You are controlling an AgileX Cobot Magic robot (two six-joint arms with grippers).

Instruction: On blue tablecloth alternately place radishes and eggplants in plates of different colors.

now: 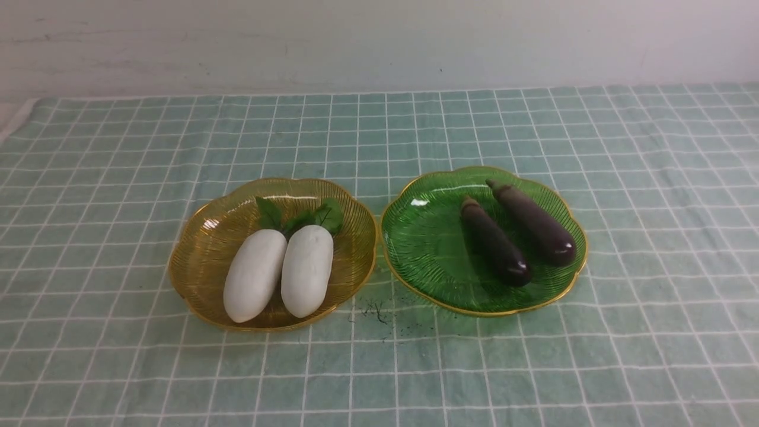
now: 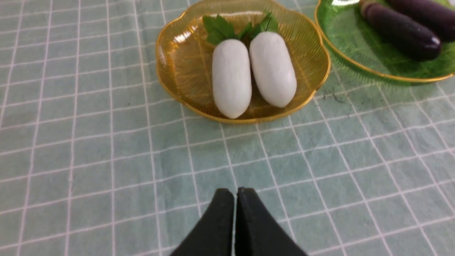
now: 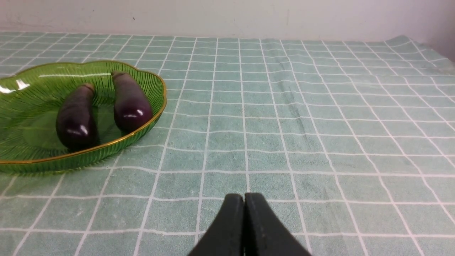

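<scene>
Two white radishes [image 1: 255,274] [image 1: 306,270] lie side by side in the amber-yellow plate [image 1: 201,237], leaves toward the wall. Two dark purple eggplants [image 1: 495,242] [image 1: 533,222] lie in the green plate [image 1: 421,237] to its right. Both plates rest on the blue tablecloth [image 1: 379,367]. Neither gripper shows in the front view. My left gripper [image 2: 235,192] is shut and empty over bare cloth, short of the yellow plate [image 2: 177,64] and its radishes [image 2: 231,76]. My right gripper [image 3: 244,197] is shut and empty over the cloth, to the right of the green plate [image 3: 32,103] and eggplants [image 3: 129,101].
A white wall [image 1: 379,41] runs along the far edge of the cloth. A small dark smudge [image 1: 376,311] marks the cloth between the plates at the front. The cloth's left edge [image 1: 18,118] shows at the far left.
</scene>
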